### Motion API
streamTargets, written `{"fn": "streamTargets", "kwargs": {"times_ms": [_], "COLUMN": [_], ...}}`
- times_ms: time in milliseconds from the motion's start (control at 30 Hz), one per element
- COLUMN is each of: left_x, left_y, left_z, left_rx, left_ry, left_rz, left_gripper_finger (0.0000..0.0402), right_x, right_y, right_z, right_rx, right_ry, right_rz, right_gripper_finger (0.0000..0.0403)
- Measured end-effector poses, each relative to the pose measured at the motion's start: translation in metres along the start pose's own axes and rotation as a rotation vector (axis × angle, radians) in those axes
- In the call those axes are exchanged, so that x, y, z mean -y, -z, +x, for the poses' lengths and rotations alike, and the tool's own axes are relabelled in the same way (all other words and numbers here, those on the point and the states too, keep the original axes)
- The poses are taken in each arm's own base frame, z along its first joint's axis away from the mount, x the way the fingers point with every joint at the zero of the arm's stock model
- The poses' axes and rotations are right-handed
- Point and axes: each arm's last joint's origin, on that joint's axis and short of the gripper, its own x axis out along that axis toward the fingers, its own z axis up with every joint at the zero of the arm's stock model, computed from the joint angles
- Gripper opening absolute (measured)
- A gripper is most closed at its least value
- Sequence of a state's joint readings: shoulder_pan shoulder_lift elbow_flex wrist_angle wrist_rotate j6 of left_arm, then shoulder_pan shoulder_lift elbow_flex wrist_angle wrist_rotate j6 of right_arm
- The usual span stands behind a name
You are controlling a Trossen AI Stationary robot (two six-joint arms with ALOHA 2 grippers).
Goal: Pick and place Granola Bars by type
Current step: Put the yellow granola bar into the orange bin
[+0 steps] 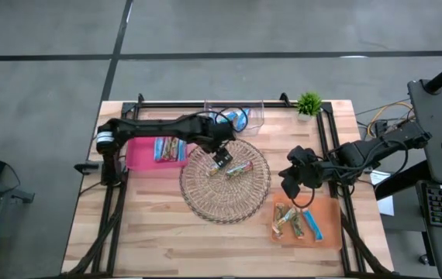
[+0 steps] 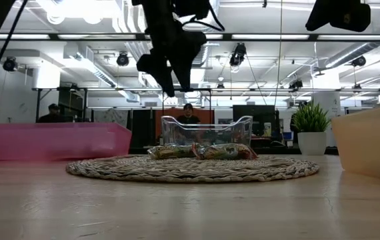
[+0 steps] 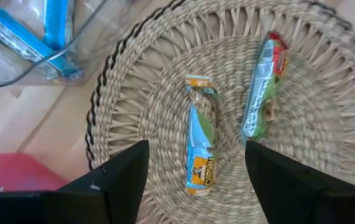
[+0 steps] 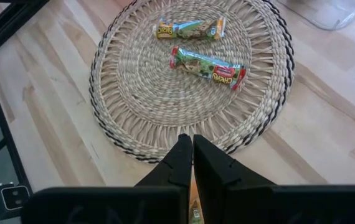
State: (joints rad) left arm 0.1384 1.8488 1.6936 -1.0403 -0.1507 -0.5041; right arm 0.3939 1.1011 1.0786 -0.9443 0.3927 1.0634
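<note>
I have the left gripper (image 1: pixel 221 157) over the wicker tray (image 1: pixel 205 198), fingers wide apart and holding nothing. It hangs well above the tray, as the low view shows. In the left wrist view the blue-and-orange bar (image 3: pixel 201 144) lies between the two fingers, roughly along their gap, and the green-and-red bar (image 3: pixel 263 87) lies just beside it, apart but near. These two are the only bars on the tray.

Sorted bars already lie in the pink bin (image 1: pixel 139 157) on the left, the clear bin (image 1: pixel 256 115) at the far edge and the orange bin (image 1: pixel 326 209) at the near right.

The right gripper (image 1: pixel 292 182) waits between the tray and the orange bin, fingers pressed together, empty.

Risks as I judge them:

1. Double contact. The bars lie close together. If I descend off-centre, one finger may land on the green-and-red bar and drag or pin it.
2. Poor grip axis. The fingers appear to span the bar's width; a slight yaw error would pinch a crimped wrapper end, and the bar may slip out in transit.
3. Woven surface. Fingertips may snag the ribs and shift the tray.
4. Wrong bin. Wrapper colours overlap, so I confirm type before release.
5. Arm conflict. The right arm stands near the tray's right rim; I keep it parked.
</note>
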Motion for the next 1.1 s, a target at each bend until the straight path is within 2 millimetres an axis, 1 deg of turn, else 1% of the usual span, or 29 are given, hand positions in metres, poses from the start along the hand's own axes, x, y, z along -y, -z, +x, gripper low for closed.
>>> {"fn": "streamTargets", "kwargs": {"times_ms": [267,567,667,1100], "left_x": [0.007,0.014,0.017,0.023], "left_y": [0.003,0.006,0.007,0.010], "left_z": [0.031,0.064,0.072,0.100], "left_rx": [-0.069,-0.137,-0.156,-0.186], "left_ry": [-0.024,-0.027,-0.007,-0.019], "left_rz": [0.070,0.092,0.094,0.099], "left_gripper_finger": [0.0248,0.0248,0.0248,0.0248], "right_x": [0.000,0.000,0.000,0.000], "right_y": [0.000,0.000,0.000,0.000], "right_z": [0.000,0.000,0.000,0.000], "right_rx": [0.000,0.000,0.000,0.002], "right_ry": [0.000,0.002,0.002,-0.001], "right_rz": [-0.013,-0.017,-0.017,-0.015], "right_gripper_finger": [0.0009,0.0008,0.0009,0.0009]}}
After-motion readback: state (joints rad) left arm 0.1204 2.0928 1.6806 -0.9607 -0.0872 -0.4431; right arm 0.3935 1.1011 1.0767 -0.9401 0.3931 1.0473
